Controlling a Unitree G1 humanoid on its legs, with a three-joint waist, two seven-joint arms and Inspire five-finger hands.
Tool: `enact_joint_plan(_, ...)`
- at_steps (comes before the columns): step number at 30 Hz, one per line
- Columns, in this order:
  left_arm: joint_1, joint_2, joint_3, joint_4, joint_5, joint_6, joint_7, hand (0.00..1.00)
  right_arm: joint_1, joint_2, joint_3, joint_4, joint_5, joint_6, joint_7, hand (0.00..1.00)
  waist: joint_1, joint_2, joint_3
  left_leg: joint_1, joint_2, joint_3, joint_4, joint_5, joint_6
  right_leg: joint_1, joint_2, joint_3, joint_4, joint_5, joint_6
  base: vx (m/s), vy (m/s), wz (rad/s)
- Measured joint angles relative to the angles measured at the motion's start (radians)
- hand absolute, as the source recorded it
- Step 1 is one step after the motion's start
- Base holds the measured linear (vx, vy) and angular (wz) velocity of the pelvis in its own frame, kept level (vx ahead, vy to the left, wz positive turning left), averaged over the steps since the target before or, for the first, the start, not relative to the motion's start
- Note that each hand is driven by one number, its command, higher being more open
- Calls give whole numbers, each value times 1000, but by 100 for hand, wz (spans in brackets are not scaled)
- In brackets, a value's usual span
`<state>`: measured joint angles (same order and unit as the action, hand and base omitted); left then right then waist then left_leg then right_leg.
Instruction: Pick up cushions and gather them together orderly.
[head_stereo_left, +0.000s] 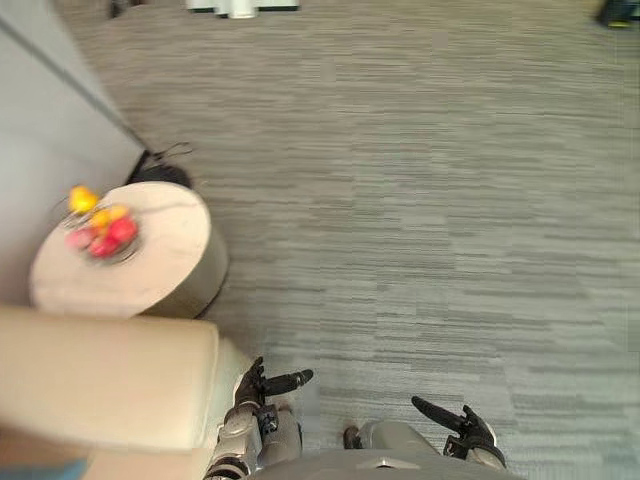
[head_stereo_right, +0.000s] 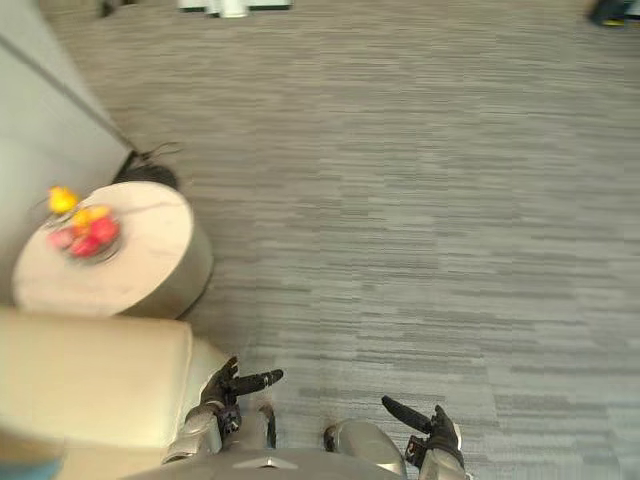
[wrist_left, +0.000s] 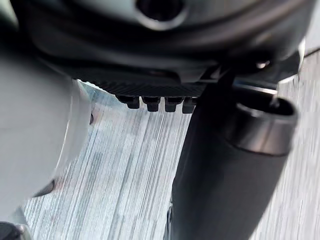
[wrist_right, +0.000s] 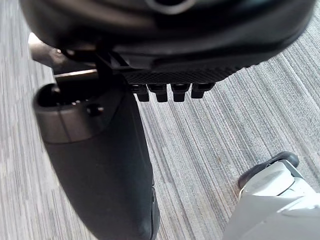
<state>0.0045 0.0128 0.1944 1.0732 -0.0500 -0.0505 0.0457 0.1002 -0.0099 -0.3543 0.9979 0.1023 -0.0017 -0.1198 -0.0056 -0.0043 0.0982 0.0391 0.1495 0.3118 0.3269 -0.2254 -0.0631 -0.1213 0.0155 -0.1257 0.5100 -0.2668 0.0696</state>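
The fingers (wrist_left: 151, 103) of the left hand (head_stereo_left: 258, 388) hang loose and a little bent, with nothing in them, and its thumb (wrist_left: 235, 165) sticks out to the side. The right hand (head_stereo_left: 468, 430) is the same: its fingers (wrist_right: 161, 92) are loose and empty, and its thumb (wrist_right: 100, 165) points across toward the other hand. Both hands are low and close to the robot, over the grey carpet (head_stereo_left: 420, 200), with the arms tucked in and not reaching. The left hand is just beside a cream padded block (head_stereo_left: 100, 380) at the robot's left. I cannot tell if this block is a loose cushion or part of a sofa, but it is not the only soft thing to see. A cushion like this is likely light and squashy. It should not break and may sag if held by one corner. It looks wide, so I think it is best to take it with both hands, one on each side, and squeeze in a bit so the cloth does not slip. Past the block stands a round table (head_stereo_left: 170, 270) with a bowl of fruit (head_stereo_left: 100, 232) on it. The bowl could be knocked off, so the left arm should stay away from it.
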Motion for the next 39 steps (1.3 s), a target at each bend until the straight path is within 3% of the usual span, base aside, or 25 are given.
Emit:
enact_joint_plan(2,4,14,-26,16,-1,4,-2,100,-22,4,6,20,-2,-2,1,100,3,14,-4,-13,8,31,109,18,18,32,-33,-155,-26,35,-59,144,-18,-86)
enact_joint_plan(3,-4,27,-44,14,-1,3,-6,100,-60,15,13,51,-3,1,-2,100,9,-22,11,-57,-43,23,84,-92,6,39,-81,-173,-28,33,-96,67,-13,-68)
enact_joint_plan(4,-6,31,-54,11,-1,-1,-5,100,-78,14,22,70,-3,1,-4,100,8,-29,12,-46,-86,7,-36,-91,17,37,-102,-178,-26,28,-104,13,-24,-69)
enact_joint_plan(5,-9,29,-98,9,-2,-7,-3,100,-107,-17,24,106,-4,1,-5,100,2,0,23,-22,-113,3,-388,181,63,26,-108,-226,-2,35,-112,-14,38,-90)
enact_joint_plan(6,-10,21,-110,17,-7,-2,0,100,-114,-32,23,98,-11,-1,11,100,11,38,29,-17,-54,41,-348,278,36,-25,-101,-215,114,14,-115,2,59,-89)
enact_joint_plan(7,-1,34,-109,29,-6,8,6,100,-111,-21,25,85,-10,-12,11,100,1,25,29,-25,-50,49,-312,274,36,-20,-107,-231,9,3,-122,42,24,-72)
enact_joint_plan(8,-4,52,-111,29,-5,10,4,100,-111,-12,25,77,-10,-17,10,100,2,3,41,-27,-53,61,-274,259,32,-10,-120,-229,-81,48,-106,54,-67,-44)
enact_joint_plan(9,-7,69,-112,27,2,8,-1,100,-111,-6,24,78,-9,-20,9,100,0,-12,58,-42,-35,71,-167,192,13,13,-113,-222,-128,46,-110,61,-187,-54)
enact_joint_plan(10,-11,67,-107,26,3,11,0,100,-105,-9,21,79,-6,-22,7,100,0,3,64,-81,21,70,-33,126,1,41,-76,-206,-165,45,-112,31,-214,-79)
enact_joint_plan(11,-6,64,-87,6,1,13,-1,100,-88,-10,25,73,4,-22,2,100,5,13,70,-160,102,56,215,78,19,81,-29,-169,-209,34,-130,29,-202,-71)
enact_joint_plan(13,9,68,-67,-30,6,0,4,100,-68,-17,43,62,19,-13,-2,100,20,28,83,-253,165,-25,472,56,32,127,17,-98,-212,8,-171,103,-79,-116)
enact_joint_plan(14,12,49,-50,-41,0,-5,4,100,-62,-29,40,58,26,-10,-13,100,22,37,89,-279,142,-83,517,-4,5,155,28,-46,-211,-1,-186,180,-1,-138)
enact_joint_plan(18,11,24,-50,-69,0,-13,2,100,-53,-30,42,58,26,-10,-23,100,46,34,90,-332,-9,-197,253,-15,-11,186,28,123,-230,-9,-192,240,80,-139)
enact_joint_plan(20,11,18,-37,-69,0,-15,0,100,-51,-27,42,59,29,-7,-23,100,58,39,87,-329,-80,-305,11,71,-40,204,37,245,-261,-21,-173,295,164,-169)
enact_joint_plan(22,18,15,-25,-66,0,-14,0,100,-50,-21,43,60,29,-6,-22,100,63,38,74,-302,-100,-332,4,135,-23,217,34,309,-266,-34,-153,360,172,-123)
enact_joint_plan(25,20,36,-22,-67,2,-11,-3,100,-34,6,40,57,27,-2,-23,100,63,-16,44,-288,-123,-261,83,63,17,204,-14,373,-188,-78,-93,514,159,-95)
enact_joint_plan(27,31,40,-25,-65,3,-2,-1,100,-22,10,39,45,15,-2,-15,100,69,-28,39,-188,-138,-176,83,-4,42,121,-38,353,98,-97,5,481,131,-97)
enact_joint_plan(29,32,42,-35,-65,3,-1,0,100,-23,11,39,27,13,-4,-9,100,67,-32,42,-136,-148,-147,81,-31,59,29,-57,312,330,-43,136,367,59,-55)
enact_joint_plan(30,31,47,-73,-64,3,0,4,100,-34,3,37,15,10,-4,-1,100,50,-22,51,-66,-147,-138,75,-59,75,-63,-106,224,553,3,172,397,1,-34)
enact_joint_plan(33,26,38,-109,-55,1,0,8,100,-50,-9,23,-4,-5,-12,6,100,44,18,63,85,-94,-109,-19,-68,76,-170,-185,-3,598,-54,14,494,-74,-40)
enact_joint_plan(34,26,38,-110,-52,0,-1,10,100,-60,-14,24,-3,-15,-18,6,100,43,22,66,131,-72,-97,-62,-68,75,-197,-191,-56,537,-68,-10,563,-209,-36)
enact_joint_plan(36,25,47,-112,-36,0,-2,12,100,-80,-15,26,3,-26,-21,6,100,34,12,72,191,-37,-81,-108,-67,74,-271,-193,-117,320,-61,-15,535,-287,-28)
enact_joint_plan(37,32,72,-135,-10,0,-2,8,100,-86,-25,37,24,-26,-21,7,100,23,-13,68,225,-42,-83,-125,-71,44,-283,-179,-118,114,99,-107,719,-475,-54)
enact_joint_plan(38,15,55,-141,14,3,7,11,100,-105,-62,36,44,-42,-19,3,100,29,43,62,223,5,-114,-107,-47,17,-282,-118,-120,121,66,-126,620,-418,-59)
enact_joint_plan(39,11,48,-139,14,3,7,12,100,-112,-72,29,50,-44,-19,2,100,26,52,66,222,14,-132,-82,-24,-5,-279,-105,-117,128,41,-137,609,-430,-57)
